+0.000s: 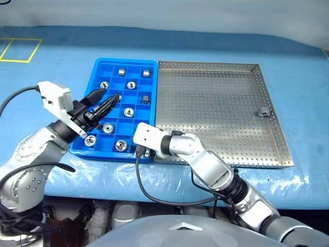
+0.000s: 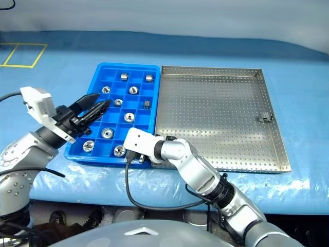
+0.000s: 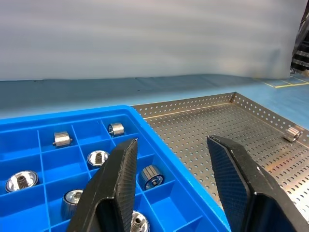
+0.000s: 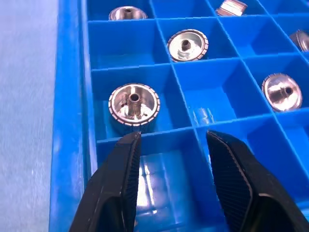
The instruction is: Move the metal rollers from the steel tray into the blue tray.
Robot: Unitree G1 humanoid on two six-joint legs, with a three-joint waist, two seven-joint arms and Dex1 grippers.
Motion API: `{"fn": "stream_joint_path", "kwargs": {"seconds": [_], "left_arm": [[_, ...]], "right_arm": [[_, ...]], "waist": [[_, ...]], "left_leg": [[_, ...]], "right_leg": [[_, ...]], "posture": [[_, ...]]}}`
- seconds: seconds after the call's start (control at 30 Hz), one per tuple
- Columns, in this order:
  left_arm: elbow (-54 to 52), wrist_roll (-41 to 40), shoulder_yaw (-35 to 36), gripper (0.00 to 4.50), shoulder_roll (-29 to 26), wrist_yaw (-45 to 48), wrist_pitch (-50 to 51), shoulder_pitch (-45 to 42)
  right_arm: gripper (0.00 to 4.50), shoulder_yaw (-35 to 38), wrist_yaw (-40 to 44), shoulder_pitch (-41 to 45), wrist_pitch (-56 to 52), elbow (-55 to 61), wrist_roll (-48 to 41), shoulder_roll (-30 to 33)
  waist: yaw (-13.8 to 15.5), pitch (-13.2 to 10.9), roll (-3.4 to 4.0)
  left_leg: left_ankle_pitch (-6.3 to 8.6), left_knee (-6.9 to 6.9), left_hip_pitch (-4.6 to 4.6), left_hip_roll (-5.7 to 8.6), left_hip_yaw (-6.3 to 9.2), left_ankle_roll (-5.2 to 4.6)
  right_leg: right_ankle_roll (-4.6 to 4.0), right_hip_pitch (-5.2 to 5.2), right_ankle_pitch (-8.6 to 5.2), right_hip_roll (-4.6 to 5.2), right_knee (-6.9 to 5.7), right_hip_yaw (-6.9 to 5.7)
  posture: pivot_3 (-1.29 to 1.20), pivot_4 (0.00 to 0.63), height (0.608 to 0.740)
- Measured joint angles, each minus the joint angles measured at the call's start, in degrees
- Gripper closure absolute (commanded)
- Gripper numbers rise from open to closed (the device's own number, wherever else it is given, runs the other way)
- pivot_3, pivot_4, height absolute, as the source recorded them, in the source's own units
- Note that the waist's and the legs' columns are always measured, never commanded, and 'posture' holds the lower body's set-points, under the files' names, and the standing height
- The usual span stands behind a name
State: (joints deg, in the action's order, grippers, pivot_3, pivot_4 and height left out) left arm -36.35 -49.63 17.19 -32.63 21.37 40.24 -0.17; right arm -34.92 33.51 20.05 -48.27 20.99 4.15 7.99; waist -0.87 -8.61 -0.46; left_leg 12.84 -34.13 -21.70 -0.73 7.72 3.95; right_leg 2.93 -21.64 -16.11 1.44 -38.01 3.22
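One roller left in the steel tray, well off to our right.

Our right gripper [image 4: 169,145] hangs with its fingers spread and empty over a vacant compartment at the near edge of the blue tray [image 1: 98,69], a seated roller [image 4: 133,105] just beyond its left fingertip. Our left gripper [image 1: 102,101] hovers over the blue tray's middle cells, fingers apart, holding nothing. The metal rollers [image 1: 128,110] sit mostly one to a cell. The last roller [image 1: 263,111] lies by the far right rim of the steel tray [image 1: 216,108], on its side, its axis roughly across the rim. It lies right of both grippers, and we judge the right arm the nearer. The left wrist view catches that roller [image 3: 291,134] against the rim; the right wrist view looks into the cells instead.
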Motion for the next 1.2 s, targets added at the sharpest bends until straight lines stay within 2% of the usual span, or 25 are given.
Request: {"fn": "stream_joint_path", "kwargs": {"seconds": [0.3, 0.4, 0.57, 0.67, 0.77, 0.9, 1.03, 1.2], "left_arm": [[3.93, 2.56, -6.24, 2.01, 3.1, 2.41, -2.25, -6.04], [6.79, 3.86, -8.64, 2.01, 5.07, 3.6, -3.22, -8.73], [12.04, 8.34, -14.96, 2.01, 8.37, 6.37, -5.77, -14.75], [13.98, 9.87, -18.76, 2.01, 10.39, 8.27, -5.89, -18.14], [16.05, 12.14, -21.42, 2.01, 12.2, 8.99, -6.4, -20.59], [17.83, 14.41, -23.94, 2.01, 14.05, 9.88, -6.94, -21.22], [18.4, 16.05, -24.7, 2.01, 14.71, 9.63, -6.91, -21.17], [18.31, 18.25, -26.21, 2.01, 14.6, 9.39, -6.56, -19.72]], "right_arm": [[2.24, 21.27, -8.08, 0.4, -9.74, 11.97, -2.26, 1.45], [2.24, 30.41, -13.07, -0.54, -11.15, 13.97, -1.55, 1.77], [2.24, 47.97, -26.3, -2.0, -6.57, 6.84, 2.79, 3.27], [2.24, 54.73, -30.84, -2.32, -2.48, -0.27, 3.47, 5.45], [2.24, 55.22, -31.3, -2.15, 2.06, -9.08, 3.68, 9.89], [2.24, 55.8, -31.32, -0.48, 6.6, -18.98, 1.99, 10.68], [2.24, 55.43, -30.07, 0.47, 10.92, -21.22, -1.12, 9.84], [2.24, 52.7, -28.49, 2.22, 15.64, -22.83, -3.39, 9.64]], "waist": [[-1.03, -0.03, 0.07], [-1.68, -0.03, 0.08], [-2.51, -0.03, 0.09], [-4.01, -0.06, 0.21], [-6.21, -0.05, 0.41], [-8.5, -0.06, 0.51], [-9.11, -0.12, 0.65], [-8.54, -0.13, 0.66]], "left_leg": [[-0.06, -0.07, 0.01, -0.01, 0.07, -0.13], [-0.05, -0.07, 0.0, 0.01, 0.06, -0.14], [-0.04, -0.09, -0.04, 0.09, 0.01, -0.18], [0.04, -0.1, -0.01, 0.09, -0.18, -0.33], [0.15, -0.16, 0.06, 0.08, -0.45, -0.53], [0.22, -0.27, 0.1, 0.05, -0.61, -0.68], [0.36, -0.74, 0.04, 0.07, -0.64, -0.91], [0.36, -1.04, 0.05, 0.1, -0.65, -0.93]], "right_leg": [[0.03, -0.01, 0.02, -0.08, -0.15, 0.01], [0.03, -0.01, 0.02, -0.07, -0.15, 0.03], [0.03, -0.01, 0.03, -0.03, -0.14, 0.1], [0.05, -0.03, 0.04, -0.03, -0.16, 0.29], [0.09, -0.03, 0.06, -0.04, -0.19, 0.55], [0.11, -0.03, 0.07, -0.09, -0.27, 0.71], [0.19, -0.03, 0.05, -0.11, -0.54, 0.77], [0.33, 0.03, 0.11, -0.12, -0.66, 0.82]], "posture": [[-0.07, 0.15, 0.74], [-0.11, 0.15, 0.74], [-0.16, 0.15, 0.74], [-0.18, 0.15, 0.74], [-0.18, 0.15, 0.74], [-0.16, 0.15, 0.74], [-0.14, 0.15, 0.74], [-0.12, 0.15, 0.74]]}}
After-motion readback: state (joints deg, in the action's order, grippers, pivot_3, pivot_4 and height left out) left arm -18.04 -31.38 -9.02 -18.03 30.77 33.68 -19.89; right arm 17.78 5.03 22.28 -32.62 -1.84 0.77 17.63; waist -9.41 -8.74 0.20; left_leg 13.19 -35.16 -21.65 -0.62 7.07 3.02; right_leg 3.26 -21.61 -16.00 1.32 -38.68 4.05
